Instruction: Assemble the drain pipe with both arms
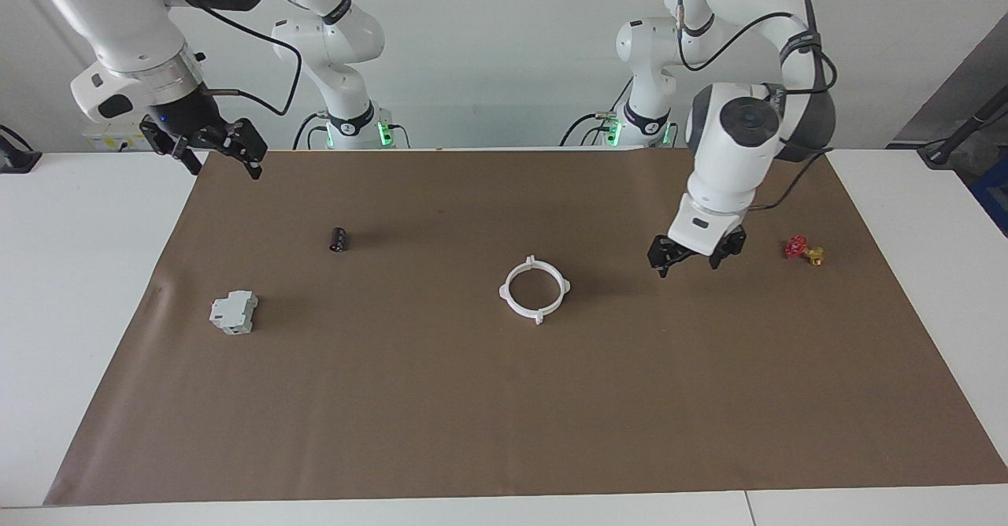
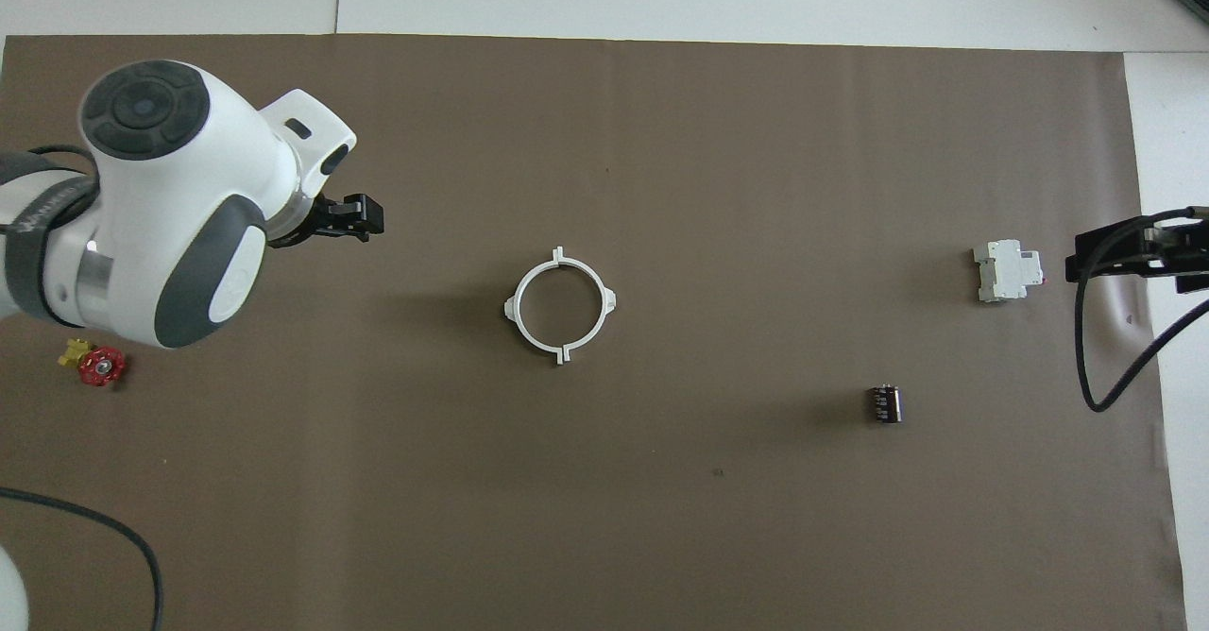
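**White ring lies alone mid-mat, both grippers empty**

The bench (image 1: 94, 290) is white and carries a large brown mat (image 1: 504, 400) on which every loose thing lies. No container is here.

The left arm (image 1: 728, 148) reaches in over the mat at its own end of the bench. The left gripper (image 1: 693, 257) hangs over bare mat between the ring and the red and yellow piece, its fingers spread and holding nothing. The right arm (image 1: 118, 30) waits raised at the right arm's end; the right gripper (image 1: 211, 148) is over the mat's edge there, fingers spread and empty.

The drain pipe (image 1: 535, 289), its two white halves joined into one ring with tabs standing out around the rim, lies flat near the mat's middle, well apart from both grippers.

The grey block (image 1: 233, 312) lies toward the right arm's end; the small black cylinder (image 1: 339, 239) lies nearer the robots than the block. The red and yellow piece (image 1: 804, 250) lies at the left arm's end.

The overhead view hides most of the left gripper under the arm's wrist and shows only the right gripper's tips; the facing view shows both whole. Nothing lies between the ring and the left gripper.
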Available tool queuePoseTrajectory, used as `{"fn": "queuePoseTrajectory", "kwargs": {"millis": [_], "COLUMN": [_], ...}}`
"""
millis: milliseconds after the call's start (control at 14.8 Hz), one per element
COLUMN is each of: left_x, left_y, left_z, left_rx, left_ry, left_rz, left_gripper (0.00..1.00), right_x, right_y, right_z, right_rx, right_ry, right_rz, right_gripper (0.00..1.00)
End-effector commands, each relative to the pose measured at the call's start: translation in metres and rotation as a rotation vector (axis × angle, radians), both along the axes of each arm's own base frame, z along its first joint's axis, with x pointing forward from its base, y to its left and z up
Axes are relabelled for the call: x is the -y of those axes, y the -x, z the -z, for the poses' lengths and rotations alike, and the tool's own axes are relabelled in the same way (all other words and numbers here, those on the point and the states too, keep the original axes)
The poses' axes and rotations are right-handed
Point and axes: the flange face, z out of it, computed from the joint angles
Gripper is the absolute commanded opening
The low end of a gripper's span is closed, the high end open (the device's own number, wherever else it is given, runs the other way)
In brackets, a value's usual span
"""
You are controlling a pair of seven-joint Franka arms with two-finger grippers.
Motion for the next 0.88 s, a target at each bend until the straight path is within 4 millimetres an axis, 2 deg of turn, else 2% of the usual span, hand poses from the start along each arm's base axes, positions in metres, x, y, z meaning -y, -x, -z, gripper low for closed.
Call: {"fn": "queuePoseTrajectory", "kwargs": {"millis": [0,135,270,404,539,674,742,809], "left_x": [-0.053,-0.087,-0.111,-0.152,-0.175,-0.168,-0.157,-0.155], "left_y": [-0.005,-0.002,0.002,0.007,0.015,0.029,0.034,0.037], "left_z": [-0.057,-0.066,-0.073,-0.088,-0.103,-0.127,-0.134,-0.136], "left_rx": [-0.049,-0.087,-0.096,-0.107,-0.115,-0.090,-0.085,-0.097], "left_ry": [0.001,0.015,0.013,0.026,0.104,0.102,0.096,0.096], "left_rz": [0.041,0.040,0.023,0.035,0.045,0.050,0.058,0.056], "left_gripper": [1.00,1.00,1.00,1.00,1.00,1.00,1.00,1.00], "right_x": [0.000,-0.001,0.000,0.000,0.000,0.000,0.000,0.000], "right_y": [0.007,0.007,0.007,0.007,0.007,0.007,0.007,0.007], "right_z": [-0.001,-0.001,-0.001,-0.001,-0.001,-0.001,-0.001,-0.001], "right_rx": [0.007,0.007,0.007,0.007,0.007,0.007,0.007,0.007], "right_ry": [-0.007,-0.007,-0.007,-0.007,-0.007,-0.007,-0.007,-0.007], "right_rz": [0.009,0.008,0.009,0.011,0.009,0.009,0.009,0.011], "right_gripper": [1.00,1.00,1.00,1.00,1.00,1.00,1.00,1.00]}}
